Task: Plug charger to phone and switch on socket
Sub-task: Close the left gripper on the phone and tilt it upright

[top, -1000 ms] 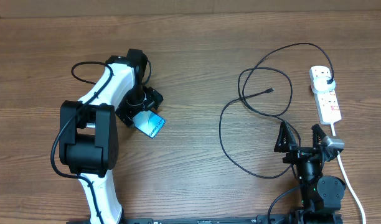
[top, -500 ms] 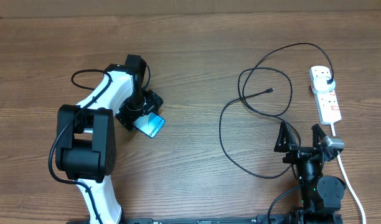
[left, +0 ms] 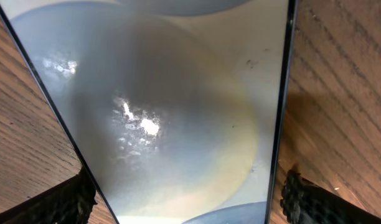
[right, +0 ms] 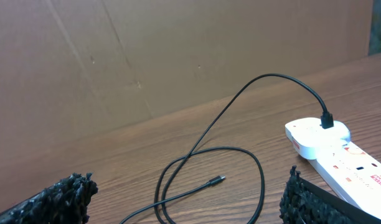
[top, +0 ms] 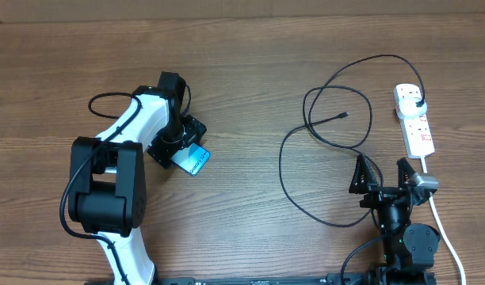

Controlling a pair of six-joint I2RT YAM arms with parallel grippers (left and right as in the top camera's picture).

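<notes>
The phone (top: 192, 159) lies on the wooden table and fills the left wrist view (left: 172, 112) with its light-blue screen. My left gripper (top: 182, 146) is low over it, open, with a finger at each long edge (left: 187, 205). The charger cable (top: 280, 162) lies in loops at the right, its connector tip (top: 343, 115) free on the table and its black plug (top: 418, 101) in the socket strip (top: 418, 128). My right gripper (top: 379, 170) is open and empty, near the front edge. Its wrist view shows the tip (right: 218, 181) and the strip (right: 352, 165).
The strip's white cord (top: 444, 229) runs down to the front edge beside my right arm. A brown cardboard wall (right: 178, 56) stands behind the table. Bare wood lies between the phone and the cable loops.
My left arm has shifted slightly toward the front of the table, and the phone has stayed where it was. The right arm, cable and strip have not moved.
</notes>
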